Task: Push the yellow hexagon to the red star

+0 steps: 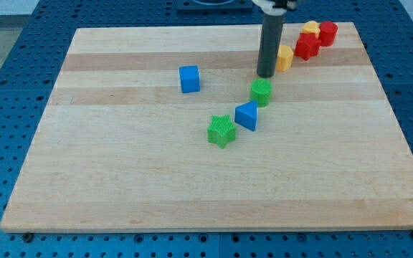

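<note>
the pale wooden counter (120, 179) sits on a blue perforated base. going left to right: a blue cube (189, 79) stands alone toward the view's upper middle; a green star (221, 131) lies nearer the centre, with a blue triangular block (247, 115) just beside it and a green cylinder-like block (261, 92) above that. the arm carries no gripper, only a straight dark rod, so nothing can be spread or pinched; its tip (266, 74) rests just left of the yellow hexagon (284, 58), touching or nearly so. the red star (307, 46) lies just up and right of the hexagon, very close. a second yellow block (310, 29) and a red cylinder-like block (328, 33) crowd behind it near the counter's top right corner.

the hexagon looks like light, rigid plastic that should slide easily and may spin if struck off-centre; pushing squarely on its left face seems best. room is tight: the counter's edge is near, so a short push appears safest.
</note>
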You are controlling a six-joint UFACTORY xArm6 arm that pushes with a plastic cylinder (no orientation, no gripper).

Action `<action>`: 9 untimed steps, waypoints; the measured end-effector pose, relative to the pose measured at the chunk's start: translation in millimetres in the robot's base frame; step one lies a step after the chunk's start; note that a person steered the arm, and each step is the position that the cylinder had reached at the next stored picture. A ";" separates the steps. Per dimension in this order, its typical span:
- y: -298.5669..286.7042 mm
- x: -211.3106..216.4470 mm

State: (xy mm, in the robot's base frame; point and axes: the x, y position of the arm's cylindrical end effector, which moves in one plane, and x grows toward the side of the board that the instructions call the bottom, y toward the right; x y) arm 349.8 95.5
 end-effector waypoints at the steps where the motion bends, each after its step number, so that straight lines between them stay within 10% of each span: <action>1: 20.8 -0.7; 9: 28.1 -47.8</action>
